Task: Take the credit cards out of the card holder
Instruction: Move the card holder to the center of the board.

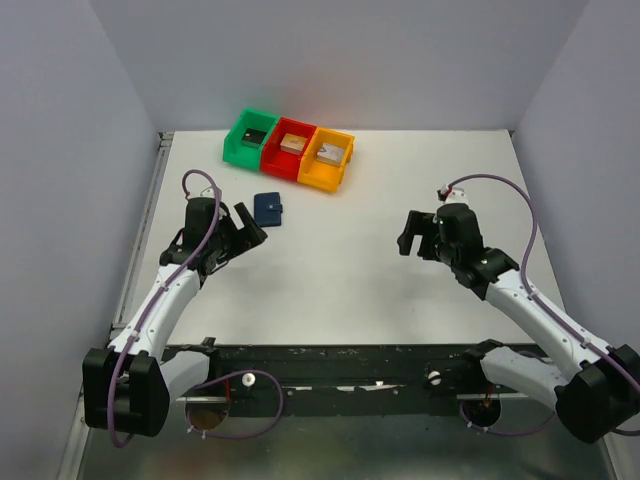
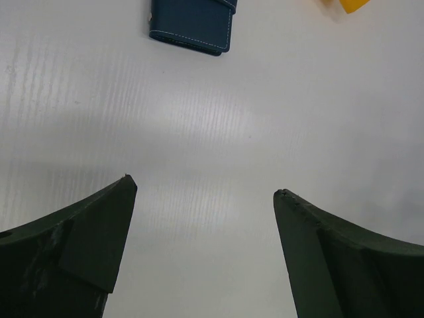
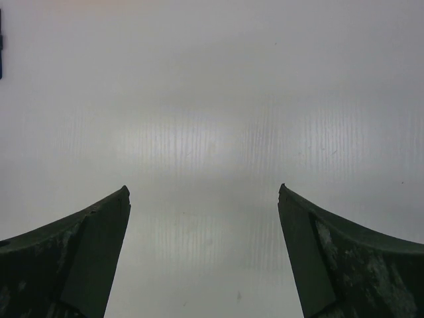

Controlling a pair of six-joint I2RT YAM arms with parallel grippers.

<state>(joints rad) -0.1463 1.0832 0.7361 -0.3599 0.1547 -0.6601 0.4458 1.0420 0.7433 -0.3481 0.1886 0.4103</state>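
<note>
On the left, wide-spread left fingers [image 1: 241, 232], gripping nothing, with the navy card holder [image 1: 267, 209] just ahead of their tips, flat on the table [image 1: 330, 260] and folded shut. No credit cards on show anywhere; presumably tucked inside.

Could easily shove the holder forward instead of pinching it, given so thin a thing on so smooth a surface; might skate it toward the green bin [image 1: 250, 137], red bin [image 1: 290, 148] and orange bin [image 1: 327, 158] beyond. Could also lift it folded, leaving the cards shut in with nothing to part the cover.

On the right, right fingers [image 1: 412, 232] likewise spread and bare, well apart from the holder, off to their left.

From overhead, both arms, all three bins and the whole gap to the holder. From the left wrist, instead, pale stitching [image 2: 192, 44] along the holder's edge. From the right wrist, bare table and a dark blue sliver at the far left edge, probably the holder, though too little to be sure.
</note>
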